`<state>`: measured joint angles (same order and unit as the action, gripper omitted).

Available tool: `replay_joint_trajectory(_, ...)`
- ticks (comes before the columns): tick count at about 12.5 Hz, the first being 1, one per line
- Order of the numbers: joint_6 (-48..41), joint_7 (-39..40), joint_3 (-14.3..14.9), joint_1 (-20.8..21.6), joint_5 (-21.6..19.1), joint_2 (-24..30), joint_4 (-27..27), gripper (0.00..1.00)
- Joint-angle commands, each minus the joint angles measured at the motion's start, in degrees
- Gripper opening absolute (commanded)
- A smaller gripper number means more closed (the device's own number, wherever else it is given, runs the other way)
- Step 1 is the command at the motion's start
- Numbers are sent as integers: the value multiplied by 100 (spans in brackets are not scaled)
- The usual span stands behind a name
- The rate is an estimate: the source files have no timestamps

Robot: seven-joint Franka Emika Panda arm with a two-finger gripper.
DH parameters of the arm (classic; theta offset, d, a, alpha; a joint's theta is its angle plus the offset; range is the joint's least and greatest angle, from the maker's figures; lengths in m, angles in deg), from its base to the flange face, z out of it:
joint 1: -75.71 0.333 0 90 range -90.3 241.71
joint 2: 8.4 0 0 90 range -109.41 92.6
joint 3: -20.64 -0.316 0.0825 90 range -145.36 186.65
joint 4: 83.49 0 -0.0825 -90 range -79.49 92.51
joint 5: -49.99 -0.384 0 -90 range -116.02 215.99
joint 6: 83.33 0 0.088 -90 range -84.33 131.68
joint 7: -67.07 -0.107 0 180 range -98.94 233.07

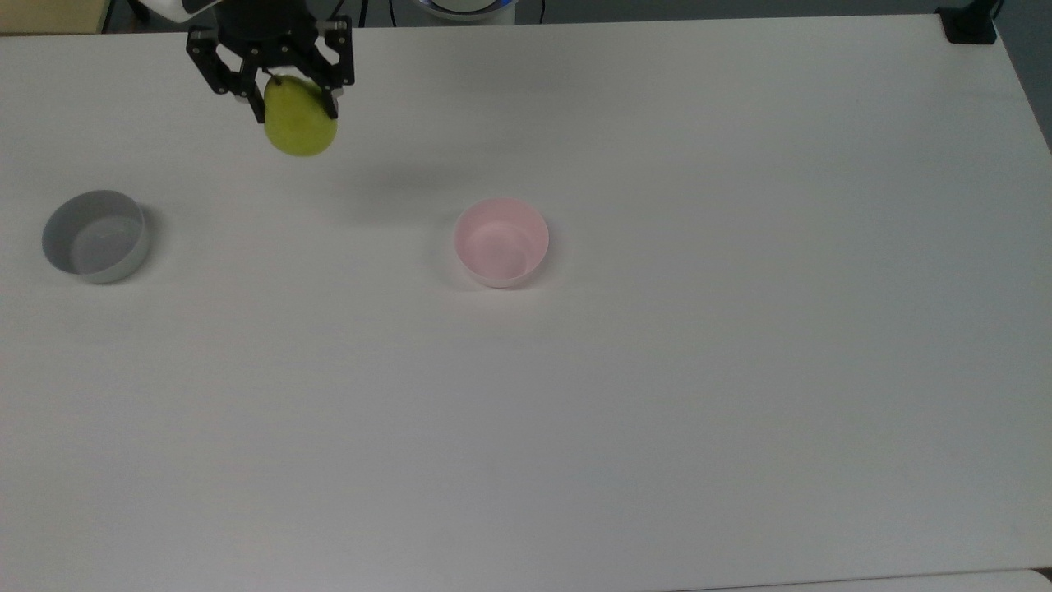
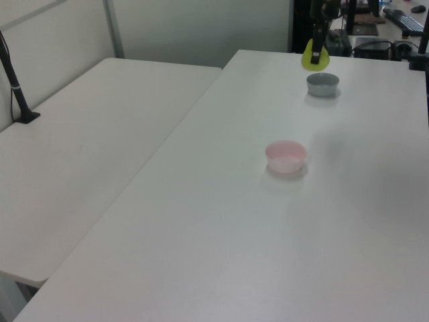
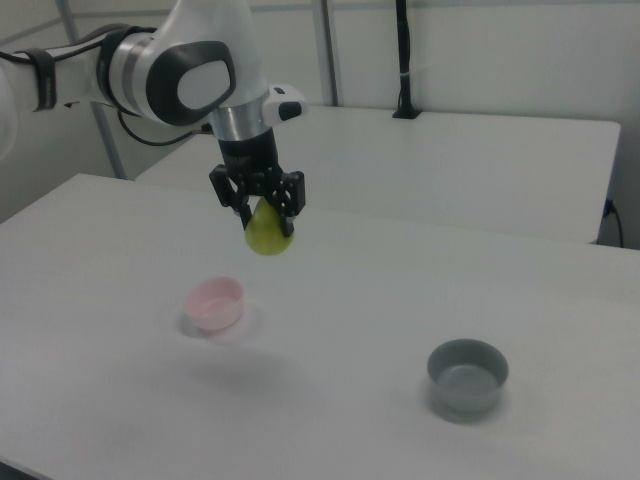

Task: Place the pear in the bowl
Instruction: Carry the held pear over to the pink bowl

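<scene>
The yellow-green pear (image 1: 300,123) (image 2: 314,58) (image 3: 267,233) hangs well above the table, held by its upper part in my black gripper (image 1: 283,86) (image 3: 262,210), which is shut on it. The pale pink bowl (image 1: 501,242) (image 2: 285,156) (image 3: 215,303) stands on the white table, empty, to the right of the pear in the top view. In the right view the pear hangs above and just right of the pink bowl.
A grey straight-sided bowl (image 1: 96,236) (image 2: 322,84) (image 3: 466,375) stands at the top view's left. A second white table (image 2: 87,134) lies beside this one, with a black pole (image 2: 13,80) clamped to it.
</scene>
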<state>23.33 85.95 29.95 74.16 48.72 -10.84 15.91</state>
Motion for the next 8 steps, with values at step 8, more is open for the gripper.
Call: replay_joint_trajectory(8,-523,1264,124,489,-40,287,62,9)
